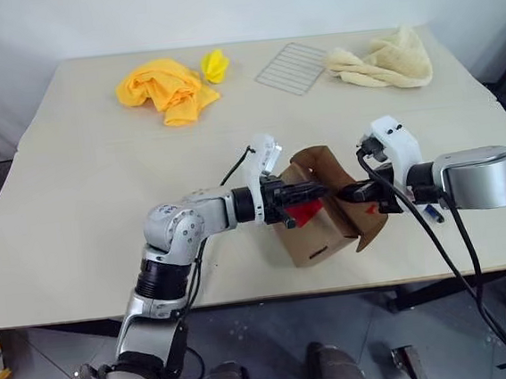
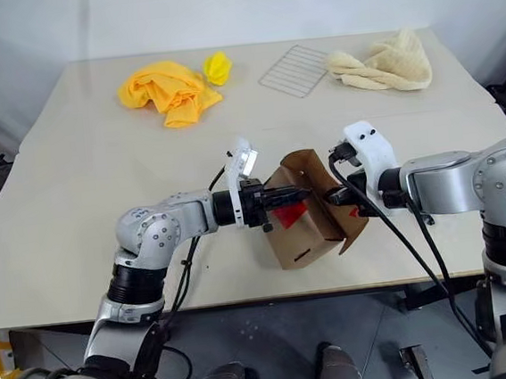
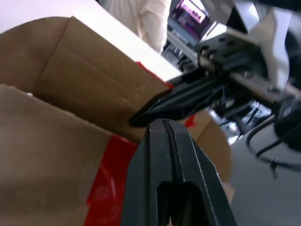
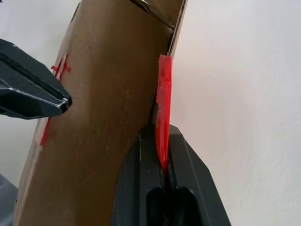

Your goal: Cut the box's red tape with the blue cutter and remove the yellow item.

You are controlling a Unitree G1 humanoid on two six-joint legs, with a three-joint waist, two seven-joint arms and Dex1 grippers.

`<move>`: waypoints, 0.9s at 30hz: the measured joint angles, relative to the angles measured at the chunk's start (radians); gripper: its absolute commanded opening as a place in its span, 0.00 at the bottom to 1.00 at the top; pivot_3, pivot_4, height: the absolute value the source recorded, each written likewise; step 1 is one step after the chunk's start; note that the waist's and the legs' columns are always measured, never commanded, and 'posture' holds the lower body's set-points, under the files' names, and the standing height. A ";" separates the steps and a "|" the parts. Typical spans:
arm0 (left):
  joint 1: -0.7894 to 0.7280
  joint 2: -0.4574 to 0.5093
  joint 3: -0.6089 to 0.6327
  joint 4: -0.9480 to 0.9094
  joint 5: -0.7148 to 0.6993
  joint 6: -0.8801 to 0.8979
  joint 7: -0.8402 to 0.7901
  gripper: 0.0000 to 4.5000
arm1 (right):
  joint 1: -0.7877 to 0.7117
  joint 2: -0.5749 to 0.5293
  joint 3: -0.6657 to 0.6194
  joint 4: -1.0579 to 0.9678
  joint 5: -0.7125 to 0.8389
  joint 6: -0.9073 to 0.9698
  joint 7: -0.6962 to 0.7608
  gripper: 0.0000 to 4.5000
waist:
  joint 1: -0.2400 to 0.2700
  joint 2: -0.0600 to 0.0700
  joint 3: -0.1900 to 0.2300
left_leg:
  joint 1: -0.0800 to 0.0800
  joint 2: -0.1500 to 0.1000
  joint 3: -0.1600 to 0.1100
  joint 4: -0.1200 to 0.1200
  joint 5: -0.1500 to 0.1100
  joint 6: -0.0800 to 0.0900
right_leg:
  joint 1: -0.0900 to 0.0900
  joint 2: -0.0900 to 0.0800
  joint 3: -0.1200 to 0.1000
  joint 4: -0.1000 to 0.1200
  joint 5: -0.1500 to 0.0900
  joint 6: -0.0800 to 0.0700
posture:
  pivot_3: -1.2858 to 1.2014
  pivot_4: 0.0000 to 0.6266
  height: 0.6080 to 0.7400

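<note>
One box (image 1: 315,224) sits tilted near the table's (image 1: 82,188) front edge, flaps open, red tape (image 1: 304,212) on it. Two grippers meet there: the left gripper (image 1: 318,192) closed on nothing, the right gripper (image 1: 347,194) clamping a flap (tape between its fingers). The blue cutter (image 1: 431,214) lies behind the right arm. Along the far edge: two yellow cloths (image 1: 167,88), one rack (image 1: 291,68), one cream towel (image 1: 384,62).

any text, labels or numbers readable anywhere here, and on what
None can be read.
The box: plain brown cardboard, with no print on the faces that show.
The red tape: plain red, with no lettering.
A lit screen in the background of the left wrist view: too blurred to read.
The orange cloth, the wire rack and the cream towel: no labels visible.
</note>
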 measured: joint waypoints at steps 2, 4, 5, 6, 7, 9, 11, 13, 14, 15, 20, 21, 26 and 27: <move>-0.006 0.028 -0.026 -0.003 0.022 -0.018 -0.022 0.00 | 0.001 -0.007 0.000 0.000 0.006 0.000 0.001 0.00 | 0.000 0.000 0.000 | 0.000 0.000 0.000 0.000 0.000 0.000 | 0.000 0.000 0.000 0.000 0.000 0.000 | 0.52 0.24 1.00; -0.012 0.062 -0.058 -0.013 0.046 -0.039 -0.049 0.00 | 0.001 -0.021 0.000 -0.001 0.015 0.000 0.001 0.00 | 0.000 0.000 0.000 | 0.000 0.000 0.000 0.000 0.000 0.000 | 0.000 0.000 0.000 0.000 0.000 0.000 | 0.52 0.24 1.00; -0.015 0.084 -0.074 -0.017 0.063 -0.046 -0.061 0.00 | 0.001 -0.032 0.000 -0.003 0.023 0.000 0.001 0.00 | 0.000 0.000 0.000 | 0.000 0.000 0.000 0.000 0.000 0.000 | 0.000 0.000 0.000 0.000 0.000 0.000 | 0.52 0.24 1.00; -0.016 0.102 -0.090 -0.019 0.079 -0.050 -0.071 0.00 | 0.001 -0.043 0.000 -0.005 0.027 0.000 0.001 0.00 | 0.000 0.000 0.000 | 0.000 0.000 0.000 0.000 0.000 0.000 | 0.000 0.000 0.000 0.000 0.000 0.000 | 0.52 0.24 1.00; -0.016 0.122 -0.108 -0.019 0.097 -0.056 -0.081 0.00 | 0.001 -0.055 0.000 -0.010 0.033 0.000 0.001 0.00 | 0.000 0.000 0.000 | 0.000 0.000 0.000 0.000 0.000 0.000 | 0.000 0.000 0.000 0.000 0.000 0.000 | 0.52 0.24 1.00; -0.015 0.164 -0.148 -0.018 0.141 -0.069 -0.101 0.00 | -0.001 -0.079 0.000 -0.020 0.048 0.000 0.004 0.00 | 0.000 0.000 0.000 | 0.000 0.000 0.000 0.000 0.000 0.000 | 0.000 0.000 0.000 0.000 0.000 0.000 | 0.52 0.24 1.00; -0.015 0.190 -0.181 -0.008 0.183 -0.081 -0.118 0.00 | -0.010 -0.091 0.000 -0.027 0.064 0.000 0.008 0.00 | -0.001 0.000 0.000 | 0.000 0.000 0.000 0.000 0.000 0.000 | 0.000 0.000 0.000 0.000 0.000 0.000 | 0.52 0.24 1.00; -0.015 0.190 -0.188 -0.004 0.209 -0.105 -0.125 0.00 | -0.020 -0.091 0.000 -0.032 0.073 0.000 0.008 0.00 | 0.000 0.000 0.000 | 0.000 0.000 0.000 0.000 0.000 0.000 | 0.000 0.000 0.000 0.000 0.000 0.000 | 0.52 0.24 1.00; -0.016 0.183 -0.186 0.001 0.219 -0.114 -0.125 0.00 | -0.028 -0.091 0.000 -0.032 0.073 0.000 0.007 0.00 | 0.001 0.000 0.000 | 0.000 0.000 0.000 0.000 0.000 0.000 | 0.000 0.000 0.000 0.000 0.000 0.000 | 0.52 0.24 1.00; -0.020 0.167 -0.180 0.011 0.225 -0.121 -0.120 0.00 | -0.035 -0.091 0.000 -0.032 0.073 0.000 0.005 0.00 | 0.001 0.000 0.000 | 0.000 0.000 0.000 0.000 0.000 0.000 | 0.000 0.000 0.000 0.000 0.000 0.000 | 0.52 0.24 1.00; -0.092 0.065 -0.058 0.036 0.212 -0.136 -0.060 0.00 | -0.057 -0.088 0.018 -0.032 0.070 0.000 -0.010 0.00 | 0.000 -0.002 0.002 | -0.001 0.000 0.000 0.001 0.000 0.000 | 0.000 0.000 0.000 0.000 0.000 0.000 | 0.52 0.24 1.00; -0.115 0.049 -0.033 0.032 0.203 -0.137 -0.055 0.00 | -0.062 -0.083 0.023 -0.033 0.072 0.000 -0.010 0.00 | 0.000 -0.002 0.002 | -0.001 0.000 0.000 0.001 0.000 0.000 | 0.000 0.000 0.000 0.000 0.000 0.000 | 0.52 0.24 1.00; -0.174 0.014 0.027 0.009 0.152 -0.123 -0.051 0.00 | -0.065 -0.077 0.059 -0.039 0.079 0.000 -0.009 0.00 | -0.001 -0.002 0.003 | 0.000 0.000 0.000 0.000 0.000 0.000 | 0.000 0.000 -0.001 0.000 0.000 0.000 | 0.52 0.24 1.00; -0.175 0.014 0.032 0.010 0.151 -0.121 -0.052 0.00 | -0.065 -0.080 0.064 -0.039 0.079 0.000 -0.009 0.00 | -0.001 -0.002 0.003 | -0.001 0.000 0.000 0.000 0.000 0.000 | 0.000 0.000 -0.001 0.000 0.000 0.000 | 0.52 0.24 1.00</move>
